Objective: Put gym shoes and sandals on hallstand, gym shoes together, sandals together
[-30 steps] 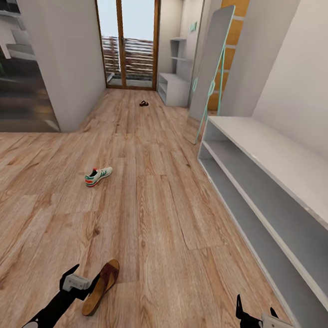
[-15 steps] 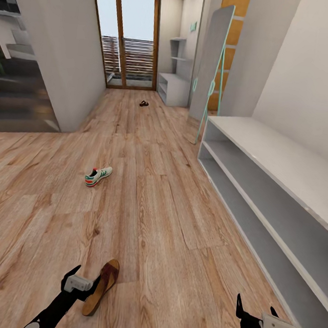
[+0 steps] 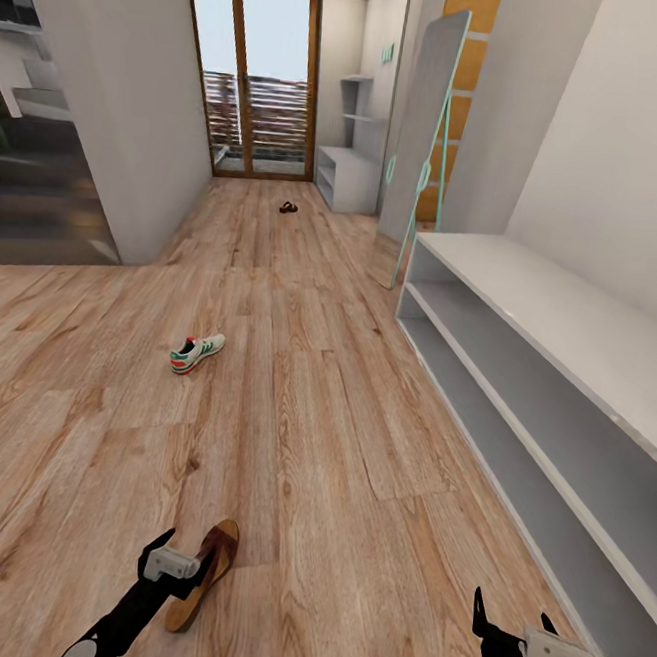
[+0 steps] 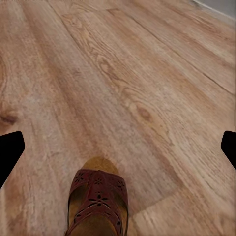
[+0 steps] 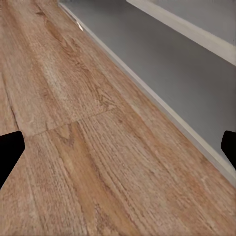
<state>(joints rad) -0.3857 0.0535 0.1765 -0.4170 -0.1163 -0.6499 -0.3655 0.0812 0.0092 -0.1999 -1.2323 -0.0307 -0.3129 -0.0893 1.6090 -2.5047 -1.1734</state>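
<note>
Both arms are glossy black, each ending in a pale grey block that carries two black, pointed fingers. The left tool (image 3: 182, 553) and right tool (image 3: 509, 619) match in build; a grey-and-black strip of the trunk shows between them.

sandal (image 3: 206, 573) near-left | gym shoe (image 3: 197, 352) beyond | hallstand (image 3: 564, 391) right | maybe second sandal (image 3: 289, 207) far

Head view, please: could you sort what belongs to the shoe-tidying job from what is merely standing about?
Job:
- near sandal, beside the left gripper
- far sandal
- gym shoe
- hallstand
- corridor floor

Just there:
- teal-framed mirror
- glass door
- far white shelving
</note>
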